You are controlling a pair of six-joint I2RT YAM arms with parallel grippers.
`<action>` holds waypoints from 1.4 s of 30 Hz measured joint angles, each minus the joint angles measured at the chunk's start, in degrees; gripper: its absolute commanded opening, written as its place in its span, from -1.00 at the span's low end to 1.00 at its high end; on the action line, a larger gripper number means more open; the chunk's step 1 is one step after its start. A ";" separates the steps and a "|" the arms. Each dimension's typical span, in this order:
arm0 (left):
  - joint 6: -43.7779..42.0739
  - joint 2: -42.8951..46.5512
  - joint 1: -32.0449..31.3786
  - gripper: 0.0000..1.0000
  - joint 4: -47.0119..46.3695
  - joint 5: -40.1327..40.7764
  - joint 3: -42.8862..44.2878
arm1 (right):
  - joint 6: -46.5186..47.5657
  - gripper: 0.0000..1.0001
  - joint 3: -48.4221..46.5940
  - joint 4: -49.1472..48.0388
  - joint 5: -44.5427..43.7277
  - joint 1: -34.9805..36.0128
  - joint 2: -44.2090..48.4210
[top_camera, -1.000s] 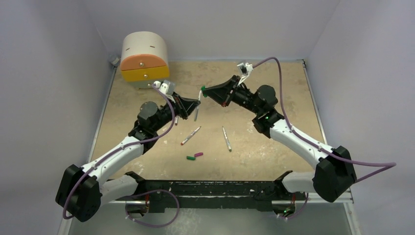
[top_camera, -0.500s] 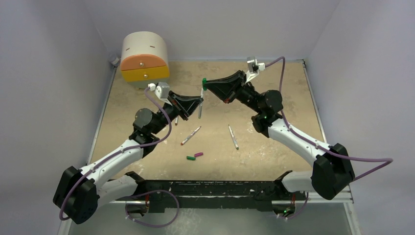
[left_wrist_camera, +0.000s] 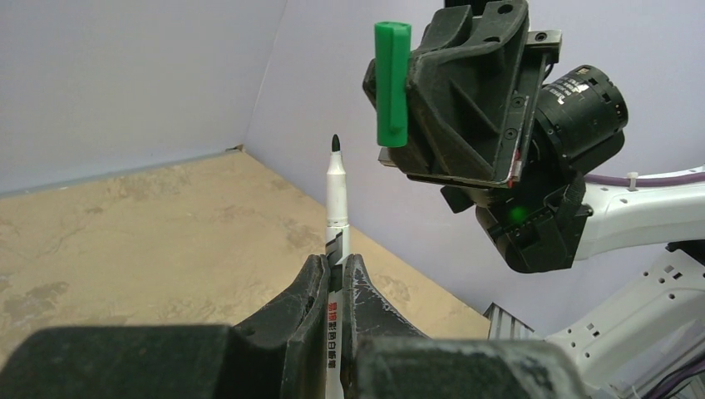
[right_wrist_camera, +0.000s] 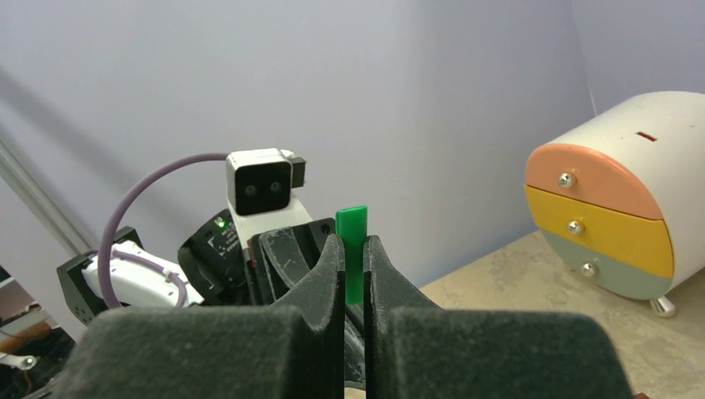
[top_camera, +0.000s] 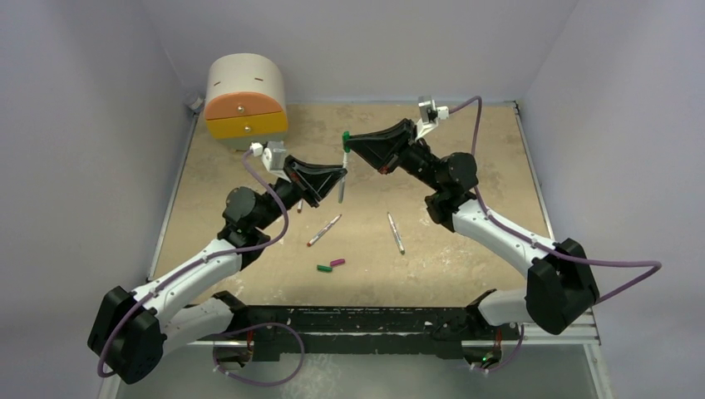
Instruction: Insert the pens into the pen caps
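Centre of frame: the left gripper [top_camera: 337, 174] clamps the held pen [top_camera: 340, 194]. Just above it, the right gripper [top_camera: 349, 143] pinches the held green cap [top_camera: 346, 136] near the pen's upper end; contact cannot be told. Below lie two loose pens, one left [top_camera: 324, 230] and one right [top_camera: 396, 233], well apart on the table [top_camera: 465, 274]. At lower centre the loose green cap [top_camera: 323, 268] lies just beside the magenta cap [top_camera: 337, 263]. A drawer unit [top_camera: 245, 96] stands at upper left.

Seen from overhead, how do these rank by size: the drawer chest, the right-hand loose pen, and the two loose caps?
1. Drawer chest.
2. Loose pen.
3. Green cap and pink cap: they look alike, so no ranking.
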State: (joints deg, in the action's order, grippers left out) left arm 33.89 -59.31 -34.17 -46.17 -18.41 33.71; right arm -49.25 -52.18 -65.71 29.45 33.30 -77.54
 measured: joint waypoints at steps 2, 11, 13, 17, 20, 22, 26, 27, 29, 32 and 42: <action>0.00 0.44 -0.04 -1.00 0.11 -0.20 0.02 | 0.02 -1.00 -0.02 0.04 -0.09 -0.13 -0.09; -0.04 2.03 -0.09 -1.00 0.98 -1.01 0.02 | 0.35 -1.00 -0.31 0.11 -0.92 -1.09 -0.09; -0.04 2.03 -0.09 -1.00 1.38 -1.38 0.02 | 0.46 -1.00 -1.03 0.59 -1.36 -1.14 -0.11; -0.09 2.03 -0.15 -1.00 1.68 -1.92 0.04 | 0.87 -1.00 -2.56 0.68 -1.44 -1.22 -0.11; -0.33 2.03 -0.37 -1.00 1.70 -2.03 0.04 | 1.09 -1.00 -2.99 0.68 -1.42 -1.22 -0.28; -0.48 2.03 -0.48 -1.00 1.73 -2.23 0.15 | 1.25 -1.00 -3.10 0.68 -1.42 -1.22 -0.79; -0.50 2.03 -0.59 -1.00 1.86 -2.23 0.46 | 1.25 -1.00 -3.10 0.85 -1.40 -1.25 -1.99; -0.50 2.03 -0.61 -1.00 1.97 -2.23 0.57 | 1.25 -1.00 -3.10 0.98 -1.40 -1.22 -2.25; -0.52 2.08 -0.66 -1.00 2.14 -2.19 0.68 | 1.22 -1.00 -3.08 0.98 -1.44 -1.25 -2.62; -1.20 2.12 -0.72 -1.00 4.04 -1.20 1.25 | 1.25 -1.00 -3.08 1.33 -1.88 -1.46 -2.51; -3.39 2.75 -0.72 -1.00 7.56 1.31 1.57 | 2.01 -1.00 -1.01 2.80 -3.13 -2.58 1.07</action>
State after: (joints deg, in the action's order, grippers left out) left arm 30.50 -56.55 -34.89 -38.61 -17.10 35.29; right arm -47.24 -53.19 -62.92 26.33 30.72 -76.47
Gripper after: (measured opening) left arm 0.035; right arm 0.032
